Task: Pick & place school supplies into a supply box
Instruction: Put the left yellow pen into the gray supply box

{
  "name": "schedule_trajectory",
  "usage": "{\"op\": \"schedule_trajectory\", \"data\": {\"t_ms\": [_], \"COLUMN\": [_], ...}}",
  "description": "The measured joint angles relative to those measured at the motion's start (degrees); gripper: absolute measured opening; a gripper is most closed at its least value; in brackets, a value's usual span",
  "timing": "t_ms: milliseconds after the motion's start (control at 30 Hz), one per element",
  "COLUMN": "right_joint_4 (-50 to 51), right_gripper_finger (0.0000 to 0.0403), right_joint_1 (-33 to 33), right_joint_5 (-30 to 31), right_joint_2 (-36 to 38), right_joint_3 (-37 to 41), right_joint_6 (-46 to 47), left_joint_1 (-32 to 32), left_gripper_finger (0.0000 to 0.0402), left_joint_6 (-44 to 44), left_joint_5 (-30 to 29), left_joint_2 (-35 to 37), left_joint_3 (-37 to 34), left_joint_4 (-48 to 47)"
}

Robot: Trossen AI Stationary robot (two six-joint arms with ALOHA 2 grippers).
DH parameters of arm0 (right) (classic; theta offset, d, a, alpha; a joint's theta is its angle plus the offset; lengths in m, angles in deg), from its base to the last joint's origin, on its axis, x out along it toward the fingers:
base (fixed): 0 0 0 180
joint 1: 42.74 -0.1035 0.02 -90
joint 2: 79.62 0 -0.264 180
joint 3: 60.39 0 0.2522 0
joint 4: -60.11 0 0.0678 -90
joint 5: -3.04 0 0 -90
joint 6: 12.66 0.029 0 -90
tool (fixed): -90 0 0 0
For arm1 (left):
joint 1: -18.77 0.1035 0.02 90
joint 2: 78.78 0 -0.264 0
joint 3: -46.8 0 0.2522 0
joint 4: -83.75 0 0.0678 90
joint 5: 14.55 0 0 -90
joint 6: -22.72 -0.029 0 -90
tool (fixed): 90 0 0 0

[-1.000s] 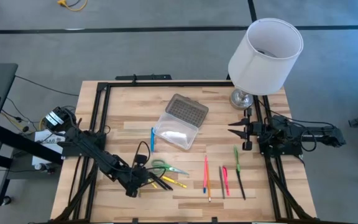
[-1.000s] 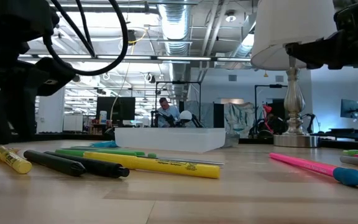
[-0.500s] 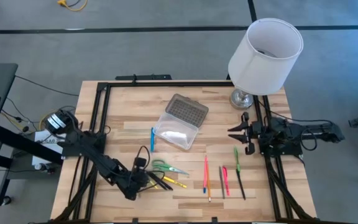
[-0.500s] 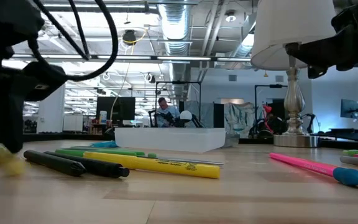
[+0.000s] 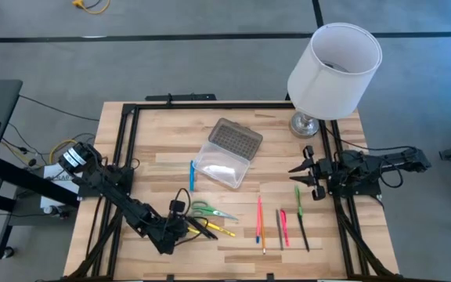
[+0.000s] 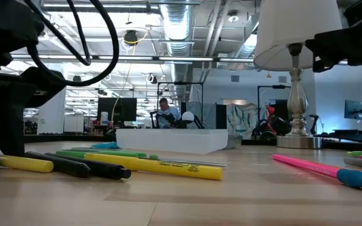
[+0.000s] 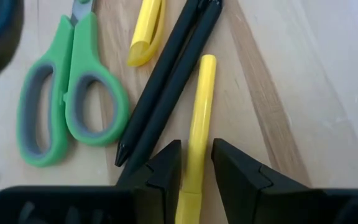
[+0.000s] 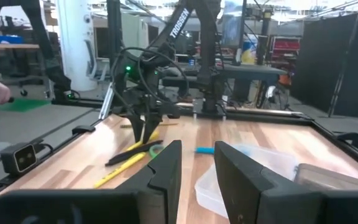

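Note:
My left gripper (image 5: pixel 178 226) is down at the near-left cluster of supplies, shut on a yellow marker (image 7: pixel 197 118). Green-handled scissors (image 7: pixel 61 118), two black pens (image 7: pixel 166 93) and another yellow marker (image 7: pixel 146 34) lie flat beside it. A blue pen (image 5: pixel 192 175) lies next to the clear supply box (image 5: pixel 224 166), whose grey dotted lid (image 5: pixel 237 139) is swung open. Further pens and pencils (image 5: pixel 282 225) lie near the middle right. My right gripper (image 5: pixel 302 177) hovers open by the right edge, touching nothing. My left gripper pinches the yellow marker between its two fingers near one end (image 7: pixel 191 171), coming from above at a slant. The marker runs forward out of the fingers. In the low view the marker (image 6: pixel 24 164) lies flat on the table beside the black pens.
A white lampshade on a metal base (image 5: pixel 335 70) stands at the far right corner. A long yellow highlighter (image 6: pixel 162 166) and a pink pen (image 6: pixel 319 168) lie close to the near edge. Black frame rails (image 5: pixel 124 157) run along the table's sides. A person shows far behind the table.
My left gripper has shifted slightly toward the near-left corner. The yellow marker between its fingers has swung round and now lies flat and lengthwise in the low view. My right gripper has moved a little toward the near edge.

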Motion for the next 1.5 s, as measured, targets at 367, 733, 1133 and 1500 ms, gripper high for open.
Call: {"op": "schedule_trajectory", "data": {"t_ms": [367,733,1133,1500], "right_joint_4": [-0.72,-0.70,-0.68,-0.66], "right_gripper_finger": [0.0092,0.0092,0.0092,0.0092], "right_joint_1": [0.13,0.13,0.13,0.13], "right_joint_5": [0.08,0.11,0.17,0.17], "right_joint_2": [0.01,0.01,0.00,0.01], "right_joint_3": [0.00,0.00,0.00,0.00], "right_joint_6": [-3.06,-4.01,-4.01,-4.01], "left_joint_1": [4.63,6.44,5.29,3.54], "left_gripper_finger": [0.0089,0.0020,0.0019,0.0018], "left_joint_6": [5.55,2.92,-0.39,-7.82], "left_joint_5": [10.36,13.26,9.30,1.68], "left_joint_2": [0.47,1.73,1.34,1.14], "left_joint_3": [0.22,0.04,2.94,13.91], "left_joint_4": [-3.12,-3.34,-6.30,-15.80]}}
